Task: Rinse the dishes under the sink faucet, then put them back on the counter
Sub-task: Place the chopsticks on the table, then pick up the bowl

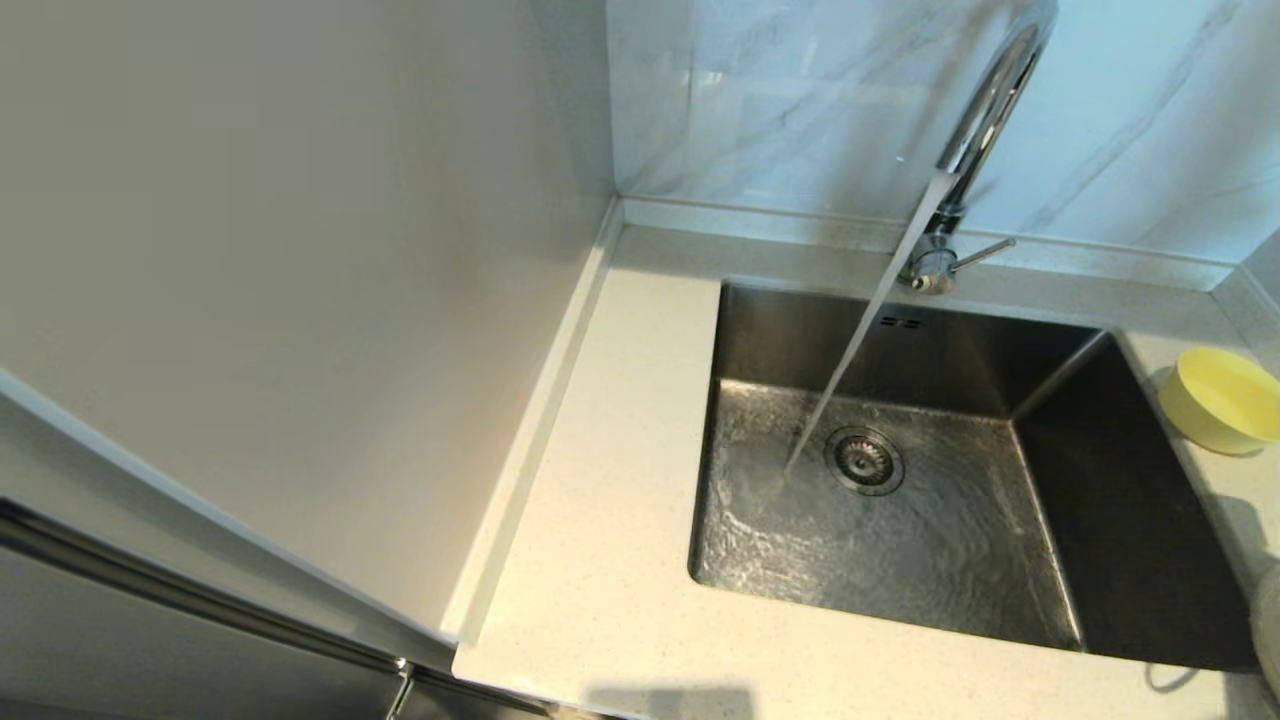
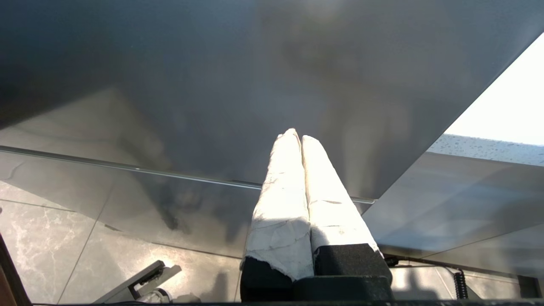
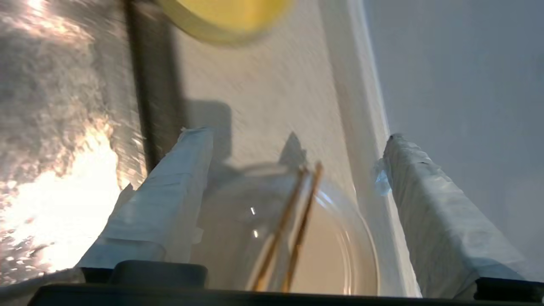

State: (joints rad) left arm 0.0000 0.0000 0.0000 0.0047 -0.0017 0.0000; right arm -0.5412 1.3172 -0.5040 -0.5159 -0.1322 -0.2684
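The chrome faucet runs a stream of water into the steel sink, landing beside the drain strainer. The pale yellow bowl sits on the counter right of the sink. Only a sliver of the white dish shows at the right edge. In the right wrist view my right gripper stands open just above the white dish, which has the brown chopsticks lying across it. The yellow bowl is beyond it. My left gripper is shut and empty, down by a dark cabinet front.
A tall pale panel walls off the counter's left side. The grey-veined marble wall rises behind the faucet, with its side lever pointing right. A low raised edge runs along the counter beside the dish.
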